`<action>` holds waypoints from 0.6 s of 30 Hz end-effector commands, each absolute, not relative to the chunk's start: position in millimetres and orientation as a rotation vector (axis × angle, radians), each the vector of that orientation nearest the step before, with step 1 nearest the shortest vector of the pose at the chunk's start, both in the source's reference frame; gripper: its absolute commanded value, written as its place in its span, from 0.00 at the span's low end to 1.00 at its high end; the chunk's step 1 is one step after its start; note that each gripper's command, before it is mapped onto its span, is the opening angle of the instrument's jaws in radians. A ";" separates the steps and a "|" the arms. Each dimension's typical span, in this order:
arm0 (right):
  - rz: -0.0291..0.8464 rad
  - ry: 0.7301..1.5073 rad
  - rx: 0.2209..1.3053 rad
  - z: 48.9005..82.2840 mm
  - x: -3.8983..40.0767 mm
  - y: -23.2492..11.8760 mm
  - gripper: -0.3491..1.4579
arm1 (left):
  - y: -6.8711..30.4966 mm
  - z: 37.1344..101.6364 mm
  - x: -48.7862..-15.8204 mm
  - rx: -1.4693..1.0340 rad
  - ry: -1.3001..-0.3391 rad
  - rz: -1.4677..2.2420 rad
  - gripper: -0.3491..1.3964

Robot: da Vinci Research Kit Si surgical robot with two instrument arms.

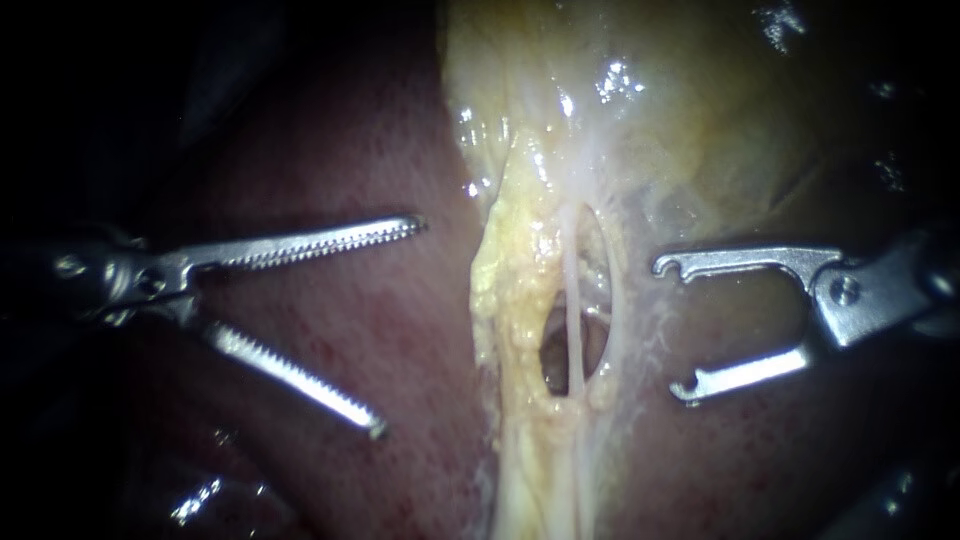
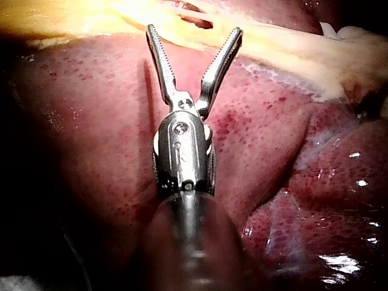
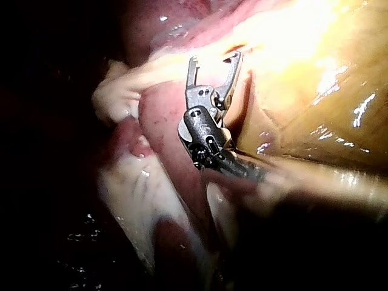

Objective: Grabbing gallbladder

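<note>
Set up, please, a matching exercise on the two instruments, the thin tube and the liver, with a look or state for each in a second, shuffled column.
Column one:
1. left instrument
2. right instrument
3. tube
4. liver

Column two:
A. thin and pale, running across a hole in the yellowish tissue
B. toothed jaws, open, holding nothing
C. dark red, speckled surface
D. smooth jaws with hooked tips, open, holding nothing

Pairs: 1-B, 2-D, 3-A, 4-C
</note>
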State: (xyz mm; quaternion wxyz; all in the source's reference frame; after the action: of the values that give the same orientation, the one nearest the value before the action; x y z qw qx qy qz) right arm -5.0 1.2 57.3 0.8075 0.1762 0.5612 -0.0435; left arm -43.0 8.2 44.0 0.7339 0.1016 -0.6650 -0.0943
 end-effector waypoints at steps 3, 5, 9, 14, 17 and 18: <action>-0.093 1.201 0.377 57.3 -5.0 1.2 0.53 | 8.2 44.0 -42.9 0.236 -1.461 -0.222 0.81; -0.094 1.201 0.377 57.3 -5.0 1.2 0.53 | 8.2 43.9 -42.8 0.249 -1.457 -0.246 0.80; -0.094 1.201 0.378 57.2 -5.1 1.1 0.53 | 8.2 43.8 -42.6 0.270 -1.447 -0.314 0.75; -0.094 1.201 0.378 57.2 -5.1 1.1 0.53 | 8.9 43.4 -42.8 0.284 -1.408 -0.411 0.70; -0.094 1.201 0.378 57.2 -5.1 1.1 0.53 | 9.2 43.4 -43.3 0.288 -1.377 -0.453 0.68; -0.094 1.201 0.378 57.2 -5.1 1.1 0.53 | 9.3 43.5 -43.4 0.291 -1.368 -0.467 0.67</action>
State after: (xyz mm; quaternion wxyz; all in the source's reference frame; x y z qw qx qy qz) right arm -5.1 1.1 57.2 0.8073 0.1766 0.5614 -0.0443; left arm -43.5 9.4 43.5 0.7406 0.1341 -0.6214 -0.2176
